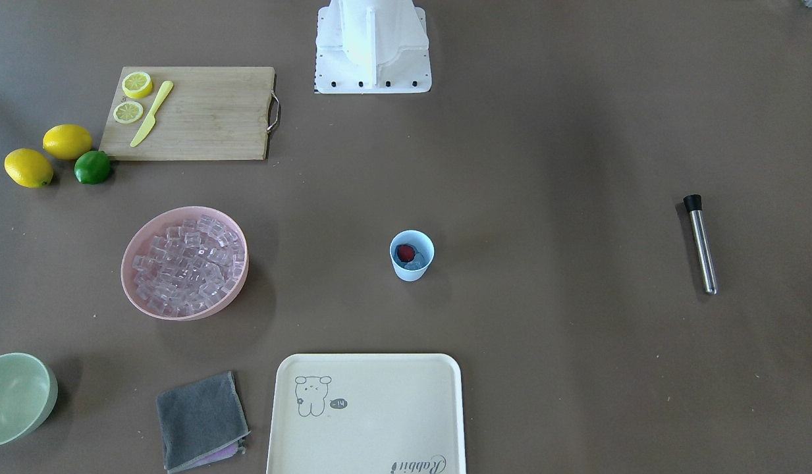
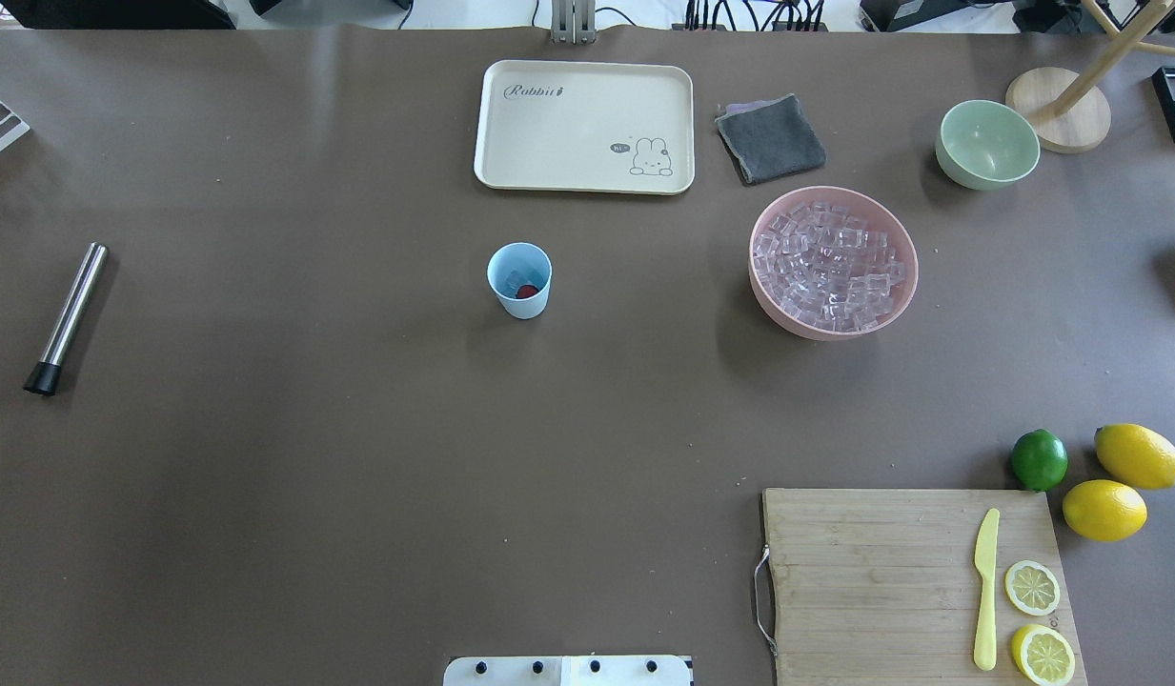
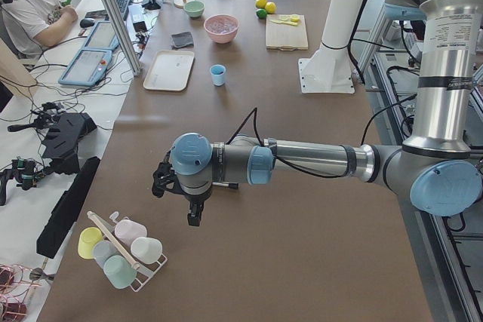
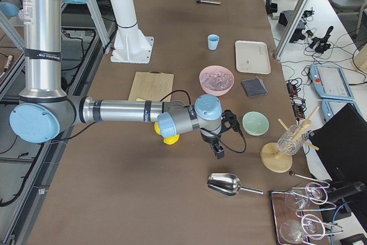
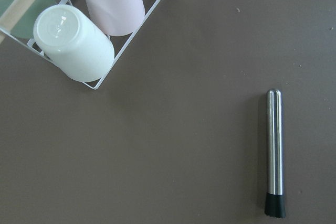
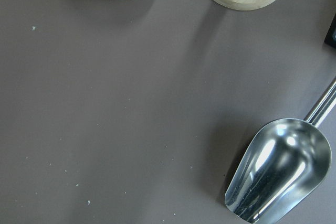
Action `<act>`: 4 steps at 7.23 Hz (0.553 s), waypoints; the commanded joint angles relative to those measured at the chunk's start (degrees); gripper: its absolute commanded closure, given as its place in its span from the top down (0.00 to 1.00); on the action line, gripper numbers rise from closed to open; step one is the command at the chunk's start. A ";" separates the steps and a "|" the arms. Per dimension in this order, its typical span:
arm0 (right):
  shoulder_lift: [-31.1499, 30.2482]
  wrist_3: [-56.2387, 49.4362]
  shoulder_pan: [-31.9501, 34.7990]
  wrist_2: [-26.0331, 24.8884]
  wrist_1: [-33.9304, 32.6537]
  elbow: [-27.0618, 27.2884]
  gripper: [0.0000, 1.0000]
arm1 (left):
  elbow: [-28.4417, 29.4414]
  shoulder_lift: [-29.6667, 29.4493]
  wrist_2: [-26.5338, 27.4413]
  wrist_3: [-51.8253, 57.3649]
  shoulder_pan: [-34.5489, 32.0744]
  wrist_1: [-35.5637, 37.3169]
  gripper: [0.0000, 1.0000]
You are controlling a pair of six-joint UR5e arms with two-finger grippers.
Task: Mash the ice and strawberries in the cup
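Observation:
The light-blue cup (image 1: 411,255) (image 2: 519,279) stands upright mid-table with a red strawberry (image 1: 406,253) (image 2: 526,292) and some ice (image 1: 417,264) inside it. Many more clear ice cubes (image 1: 185,263) (image 2: 830,265) fill the pink bowl (image 1: 182,315) (image 2: 816,329). A steel muddler (image 1: 701,243) (image 2: 68,317) (image 5: 274,153) lies flat, far from the cup. My left gripper (image 3: 195,216) hangs above the table's left end near the muddler. My right gripper (image 4: 218,152) hangs over the right end. For both I cannot tell whether they are open or shut. Neither wrist view shows fingers.
A cutting board (image 2: 916,572) carries a yellow knife and lemon slices, with two lemons and a lime (image 2: 1039,459) beside it. Also here: a cream tray (image 2: 568,133), a grey cloth (image 2: 770,139), a pale green bowl (image 2: 987,145), a metal scoop (image 6: 281,169) and a cup rack (image 5: 100,24).

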 commanded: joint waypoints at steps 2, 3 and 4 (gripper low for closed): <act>-1.31 -0.69 0.09 -0.21 -0.15 -0.78 0.99 | -0.81 -1.52 0.66 -3.94 0.40 -0.14 0.98; -0.97 -0.61 0.09 0.05 -0.15 -0.79 0.99 | -1.25 -1.70 0.74 -3.62 0.40 -0.50 0.98; 1.73 0.00 1.13 0.40 -2.16 -0.35 0.99 | -1.34 -3.26 2.75 -3.79 0.49 -0.41 0.98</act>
